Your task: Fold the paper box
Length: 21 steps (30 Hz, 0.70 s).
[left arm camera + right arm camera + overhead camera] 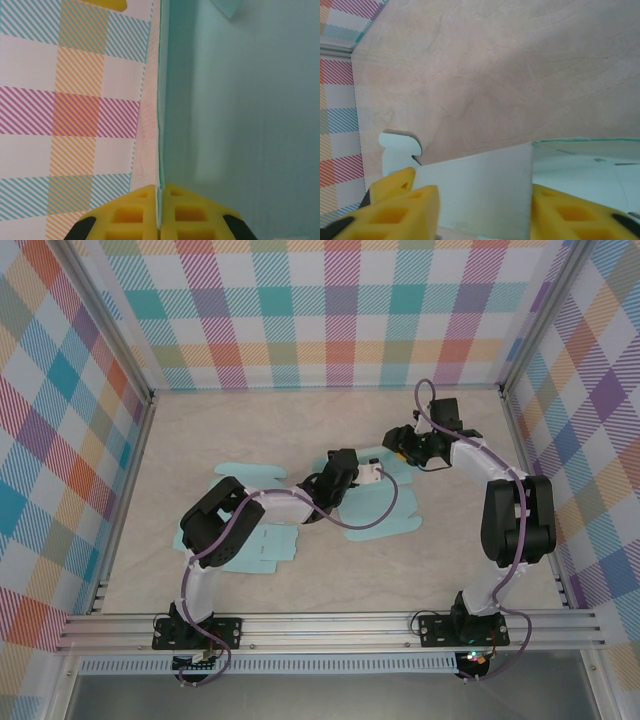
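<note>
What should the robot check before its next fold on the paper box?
1. Left gripper shut on the paper box edge: ok.
2. Flap sits between the right gripper jaws: ok.
3. Right gripper clamped on the flap: not ok, the jaws stand apart.
4. Flap raised off the table: ok.
5. Tab in one piece: ok.
6. Crease lined up under the flap: cannot tell, it is hidden.
</note>
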Tool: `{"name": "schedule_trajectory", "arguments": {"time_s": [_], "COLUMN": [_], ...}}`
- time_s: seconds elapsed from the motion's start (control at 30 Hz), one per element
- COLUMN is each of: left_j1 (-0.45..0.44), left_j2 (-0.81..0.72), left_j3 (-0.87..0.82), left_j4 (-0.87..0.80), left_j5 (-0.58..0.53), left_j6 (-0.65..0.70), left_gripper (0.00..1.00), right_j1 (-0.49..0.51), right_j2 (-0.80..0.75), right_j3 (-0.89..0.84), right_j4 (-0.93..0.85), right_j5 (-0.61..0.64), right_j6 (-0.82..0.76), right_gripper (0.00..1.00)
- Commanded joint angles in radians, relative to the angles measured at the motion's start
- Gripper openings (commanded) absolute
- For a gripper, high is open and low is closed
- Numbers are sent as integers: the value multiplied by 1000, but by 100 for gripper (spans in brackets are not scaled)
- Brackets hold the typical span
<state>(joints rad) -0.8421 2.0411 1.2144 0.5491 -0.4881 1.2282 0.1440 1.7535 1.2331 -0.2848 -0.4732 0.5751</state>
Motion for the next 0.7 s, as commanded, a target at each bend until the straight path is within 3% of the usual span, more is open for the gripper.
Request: {"name": "schedule_trajectory", "arguments": {"time_s": [0.0,0.13,0.27,0.4,0.67], "left_j1": [-20,-20,-21,-21,-20], "left_j2": [3,-13,-35,-59,-87], "left_j3": [-13,-42,-80,-116,-161], "left_j4": [71,88,111,135,184], "left_j5": [5,8,12,22,41], "left_j6": [20,24,23,22,27], "left_gripper": [4,4,4,4,4], "right_j1": [9,5,-1,-9,-14], "right_j2": [-12,-46,-97,-194,-360], "right_j3": [-10,-37,-70,-137,-258], "right_j4": [16,24,11,2,-123], "right_j5": [-28,-21,-11,35,142], "right_j6": [4,2,2,-4,-75], "right_gripper": [36,31,49,51,64]}}
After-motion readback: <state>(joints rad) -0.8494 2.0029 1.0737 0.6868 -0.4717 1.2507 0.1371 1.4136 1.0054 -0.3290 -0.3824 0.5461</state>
